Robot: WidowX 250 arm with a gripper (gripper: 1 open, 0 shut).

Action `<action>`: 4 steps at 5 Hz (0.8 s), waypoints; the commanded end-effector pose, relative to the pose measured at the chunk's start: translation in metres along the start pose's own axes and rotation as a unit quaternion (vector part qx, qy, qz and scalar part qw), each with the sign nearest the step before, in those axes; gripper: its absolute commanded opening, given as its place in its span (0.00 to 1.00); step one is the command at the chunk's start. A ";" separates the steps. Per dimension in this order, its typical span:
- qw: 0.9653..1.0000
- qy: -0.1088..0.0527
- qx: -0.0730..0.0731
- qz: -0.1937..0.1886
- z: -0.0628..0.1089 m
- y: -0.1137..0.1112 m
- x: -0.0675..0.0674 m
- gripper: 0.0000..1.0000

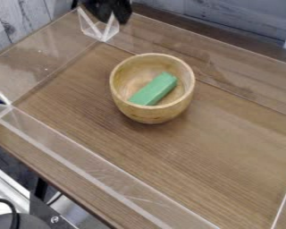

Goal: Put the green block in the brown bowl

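The green block (155,89) lies flat and slantwise inside the brown bowl (124,97), which stands upright a little behind the middle of the wooden table. Only a dark bit of my gripper (107,8) shows at the top edge of the camera view, well behind and to the left of the bowl and high above the table. Nothing can be seen between its fingers, and the frame cuts them off, so whether they stand open or shut does not show.
Clear acrylic walls (62,148) fence the wooden table (217,152) on all sides. A small clear folded piece (100,28) stands at the back left corner, just under the gripper. Dark cables (4,211) hang below the front left edge.
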State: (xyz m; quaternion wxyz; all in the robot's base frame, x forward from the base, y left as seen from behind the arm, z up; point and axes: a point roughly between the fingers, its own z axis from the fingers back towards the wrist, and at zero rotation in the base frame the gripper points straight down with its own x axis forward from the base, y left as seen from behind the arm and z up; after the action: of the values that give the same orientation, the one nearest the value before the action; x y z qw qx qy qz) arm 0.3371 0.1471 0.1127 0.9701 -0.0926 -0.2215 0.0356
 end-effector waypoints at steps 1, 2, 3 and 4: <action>0.999 -0.027 0.005 -0.033 0.006 0.000 0.014 0.00; 0.998 -0.029 0.002 -0.047 0.014 -0.021 0.009 0.00; 0.998 -0.031 0.001 -0.060 0.019 -0.039 0.007 0.00; 0.997 -0.032 0.001 -0.073 0.023 -0.056 0.000 0.00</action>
State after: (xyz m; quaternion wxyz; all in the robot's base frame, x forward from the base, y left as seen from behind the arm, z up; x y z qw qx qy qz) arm 0.3252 0.0941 0.1260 0.9682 -0.0885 -0.2325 -0.0263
